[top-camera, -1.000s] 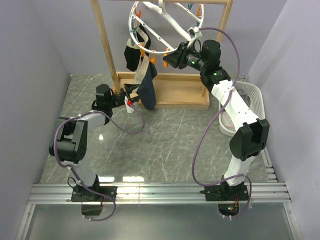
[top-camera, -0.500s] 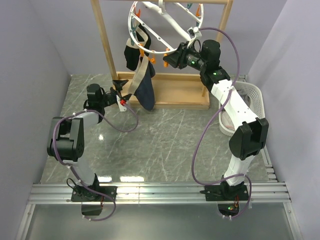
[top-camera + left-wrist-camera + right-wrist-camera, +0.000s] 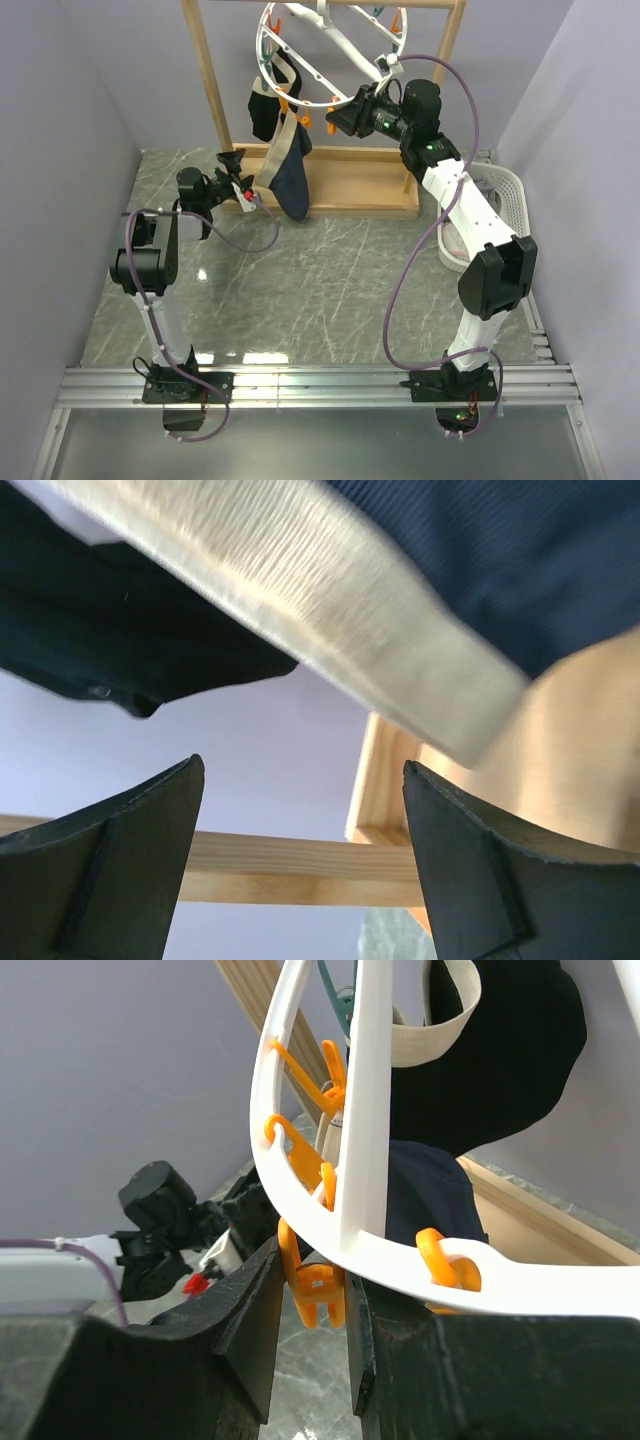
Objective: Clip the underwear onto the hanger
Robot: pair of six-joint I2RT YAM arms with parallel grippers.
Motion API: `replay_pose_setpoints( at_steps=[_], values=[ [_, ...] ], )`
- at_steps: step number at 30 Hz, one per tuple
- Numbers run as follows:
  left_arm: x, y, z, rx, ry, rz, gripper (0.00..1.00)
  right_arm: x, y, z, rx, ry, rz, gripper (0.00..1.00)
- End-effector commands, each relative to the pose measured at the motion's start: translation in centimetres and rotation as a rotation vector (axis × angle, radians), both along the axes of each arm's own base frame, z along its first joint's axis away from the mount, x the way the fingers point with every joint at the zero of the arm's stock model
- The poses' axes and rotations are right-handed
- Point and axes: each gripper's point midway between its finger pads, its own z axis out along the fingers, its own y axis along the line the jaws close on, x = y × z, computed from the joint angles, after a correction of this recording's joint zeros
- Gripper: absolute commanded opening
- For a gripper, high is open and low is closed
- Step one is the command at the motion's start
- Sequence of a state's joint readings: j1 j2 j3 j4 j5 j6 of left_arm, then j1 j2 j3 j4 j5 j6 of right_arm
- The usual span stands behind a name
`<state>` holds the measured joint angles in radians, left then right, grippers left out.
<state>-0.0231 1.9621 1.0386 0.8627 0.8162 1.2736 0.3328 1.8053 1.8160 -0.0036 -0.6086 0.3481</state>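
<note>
The hanger [image 3: 330, 50], a white ring with orange clips, hangs tilted from the rack's top bar. The underwear [image 3: 292, 178], navy with a beige waistband [image 3: 330, 610], dangles from the ring's lower left rim. My left gripper [image 3: 243, 178] stands open just left of the underwear, apart from it, and nothing lies between its fingers [image 3: 100, 870]. In the left wrist view the waistband passes above the jaws. My right gripper [image 3: 337, 115] is shut on an orange clip [image 3: 315, 1290] under the ring's rim [image 3: 300, 1210], with the navy fabric [image 3: 430, 1190] behind it.
A wooden rack frame [image 3: 205, 80] with a flat base [image 3: 350, 190] stands at the back. A smaller black garment [image 3: 265, 108] hangs on the ring beside the underwear. A white laundry basket [image 3: 500, 195] sits at the right edge, close to the right arm.
My left gripper has opened wider and drawn back to the left and down, away from the underwear's lower edge. The underwear hangs free. The right arm has not moved.
</note>
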Motion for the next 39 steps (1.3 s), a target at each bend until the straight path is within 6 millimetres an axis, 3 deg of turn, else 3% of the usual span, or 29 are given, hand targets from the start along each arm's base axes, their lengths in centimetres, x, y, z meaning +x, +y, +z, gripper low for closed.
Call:
replay_pose_setpoints(
  at_steps=[1,5,12,22,27,39],
  values=[
    [2.1,0.5,5.0,-0.055,-0.165,0.052,0.86,0.0,0.1,3.5,0.043,-0.095,0.015,0.00],
    [2.2,0.2,5.9,-0.090,-0.185,0.036,0.89,0.2,0.2,3.3,0.044,-0.090,0.016,0.00],
    [-1.5,-2.7,6.8,-0.114,-0.183,-0.104,0.94,0.3,0.2,3.3,0.047,-0.084,0.016,0.00],
    [-4.2,-5.3,8.6,-0.158,-0.202,-0.176,0.96,0.2,0.3,3.2,0.046,-0.081,0.019,0.00],
    [-6.0,-6.3,8.8,-0.147,-0.213,-0.222,0.97,0.2,0.4,3.1,0.050,-0.075,0.023,0.00],
    [-7.1,-7.7,7.6,-0.036,-0.265,-0.296,0.98,0.3,0.5,2.9,0.050,-0.065,0.027,0.00]
  ],
)
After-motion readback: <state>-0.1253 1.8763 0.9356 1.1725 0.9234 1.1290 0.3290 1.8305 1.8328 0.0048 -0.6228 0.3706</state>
